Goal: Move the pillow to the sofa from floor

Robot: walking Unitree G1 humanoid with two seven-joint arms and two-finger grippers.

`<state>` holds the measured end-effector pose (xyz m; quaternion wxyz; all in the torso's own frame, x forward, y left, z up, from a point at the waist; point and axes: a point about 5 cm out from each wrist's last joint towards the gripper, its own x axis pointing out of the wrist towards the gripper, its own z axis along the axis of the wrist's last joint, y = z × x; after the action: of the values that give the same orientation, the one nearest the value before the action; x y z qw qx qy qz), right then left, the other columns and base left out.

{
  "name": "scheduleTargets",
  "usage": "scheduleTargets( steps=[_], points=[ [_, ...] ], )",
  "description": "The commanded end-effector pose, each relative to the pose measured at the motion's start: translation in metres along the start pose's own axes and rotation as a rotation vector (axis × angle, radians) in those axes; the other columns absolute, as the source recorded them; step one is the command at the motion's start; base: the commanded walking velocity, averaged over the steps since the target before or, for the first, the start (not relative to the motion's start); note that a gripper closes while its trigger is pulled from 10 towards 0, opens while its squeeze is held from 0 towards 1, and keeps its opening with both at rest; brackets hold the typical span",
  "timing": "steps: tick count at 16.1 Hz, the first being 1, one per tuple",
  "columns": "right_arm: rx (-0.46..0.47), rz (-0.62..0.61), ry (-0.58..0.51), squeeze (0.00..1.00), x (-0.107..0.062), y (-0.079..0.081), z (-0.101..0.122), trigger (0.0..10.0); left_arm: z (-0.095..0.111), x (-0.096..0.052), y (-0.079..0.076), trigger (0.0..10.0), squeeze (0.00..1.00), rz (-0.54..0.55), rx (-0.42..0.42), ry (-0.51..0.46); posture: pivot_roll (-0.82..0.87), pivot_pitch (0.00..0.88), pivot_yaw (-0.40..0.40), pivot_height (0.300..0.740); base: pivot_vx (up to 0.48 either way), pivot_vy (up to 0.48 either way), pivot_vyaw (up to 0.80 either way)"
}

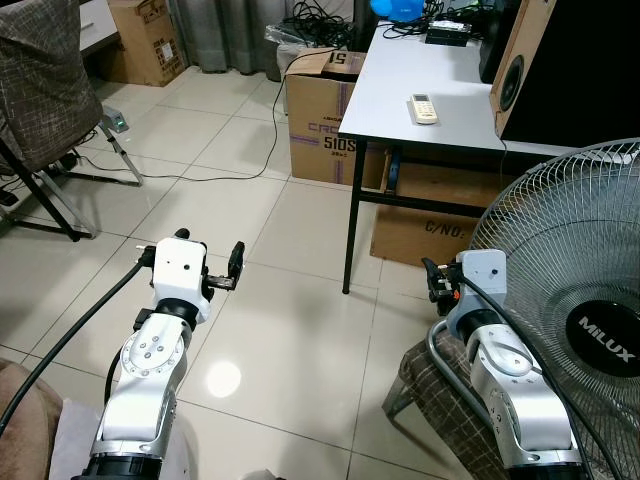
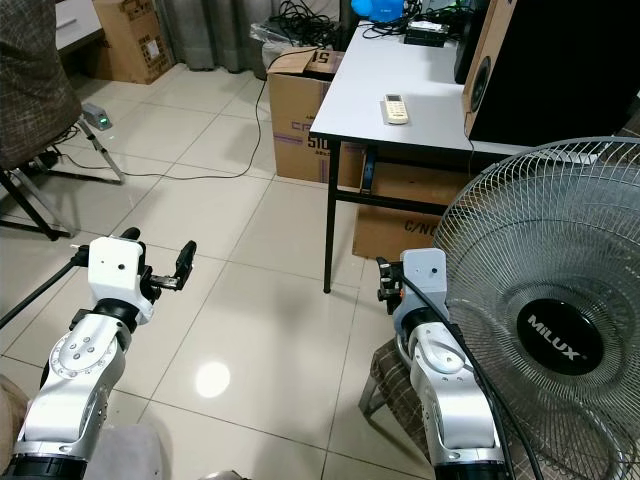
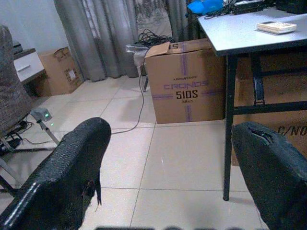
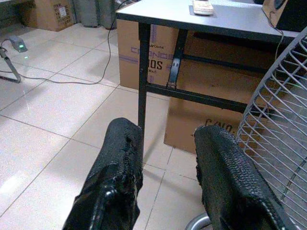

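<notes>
Both arms are raised over the tiled floor. My left gripper is open; in the left wrist view its fingers stand wide apart with nothing between them. My right gripper is also open and empty, close to the black table leg. A brown checked cushion or cloth lies on a metal tube frame under my right arm. I cannot tell whether it is the pillow. A brown soft edge sits at the lower left corner.
A big MILUX fan stands hard by my right arm. A white table carries a remote and a speaker. Cardboard boxes stand beside and beneath it. At far left are a checked cloth on a folding frame and a floor cable.
</notes>
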<state>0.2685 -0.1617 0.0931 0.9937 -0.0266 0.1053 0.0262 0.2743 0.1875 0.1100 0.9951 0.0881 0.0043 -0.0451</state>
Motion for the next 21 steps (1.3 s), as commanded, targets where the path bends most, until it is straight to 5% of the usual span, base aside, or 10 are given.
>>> scheduleTargets(
  steps=[1,5,6,13,17,21],
  points=[
    [0.045,-0.263,0.118,0.00,-0.069,-0.042,-0.037,10.0,-0.029,-0.044,-0.018,10.0,0.00,0.000,-0.160,0.247,-0.15,0.000,0.058,0.740,0.000,0.000,0.00],
    [0.039,-0.261,0.119,0.00,-0.068,-0.042,-0.036,10.0,-0.030,-0.045,-0.019,10.0,0.00,-0.008,-0.163,0.250,-0.15,0.000,0.059,0.740,0.000,0.000,0.00],
    [0.032,-0.227,0.057,1.00,-0.064,-0.033,-0.034,10.0,-0.033,-0.044,-0.022,10.0,0.00,-0.017,-0.126,0.250,-0.14,0.000,0.067,0.740,0.000,0.000,0.00],
    [0.015,-0.170,-0.032,1.00,-0.063,-0.023,-0.025,10.0,-0.026,-0.043,-0.023,10.0,0.00,-0.026,-0.104,0.251,-0.14,0.002,0.076,0.740,0.000,0.000,0.54],
    [0.142,-0.102,-0.015,1.00,-0.061,-0.016,-0.025,10.0,-0.024,-0.045,-0.023,10.0,0.00,-0.021,-0.087,0.249,-0.12,0.012,0.071,0.740,0.000,0.000,0.80],
    [0.155,-0.083,0.015,1.00,-0.059,-0.008,-0.029,10.0,-0.022,-0.044,-0.018,10.0,0.00,-0.005,-0.087,0.239,-0.13,0.028,0.071,0.740,0.000,0.000,0.80]
  ],
)
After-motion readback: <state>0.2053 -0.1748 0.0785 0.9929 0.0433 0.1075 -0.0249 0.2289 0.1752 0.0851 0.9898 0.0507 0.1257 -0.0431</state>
